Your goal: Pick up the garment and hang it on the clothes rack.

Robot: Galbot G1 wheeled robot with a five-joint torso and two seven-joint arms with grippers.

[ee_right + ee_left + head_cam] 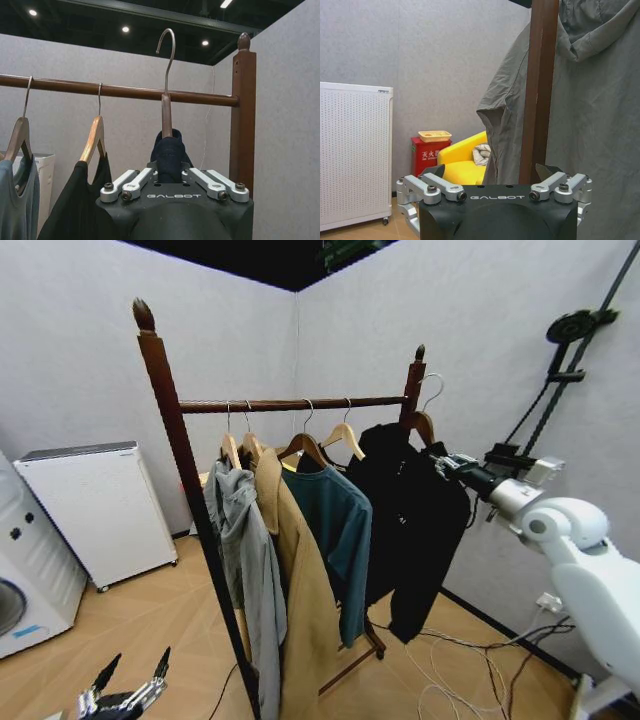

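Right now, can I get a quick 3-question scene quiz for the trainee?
1. True or false: the held hanger's hook already rests on the rod.
2. Which arm holds the garment by its hanger? A left, B right.
3. Fill in: the left gripper, low near the floor, has its fingers ___.
Key: 1 false, the hook is above the rod; 2 B, the right gripper; 3 open.

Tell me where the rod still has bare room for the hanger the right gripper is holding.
The bare stretch of the clothes rack rod runs from the wooden hanger with a black garment on it to the far post, where the right gripper holds the garment on its hanger, hook above the rod. Toward the near post it is crowded: grey hoodie, tan coat, teal shirt. Left gripper waits low.
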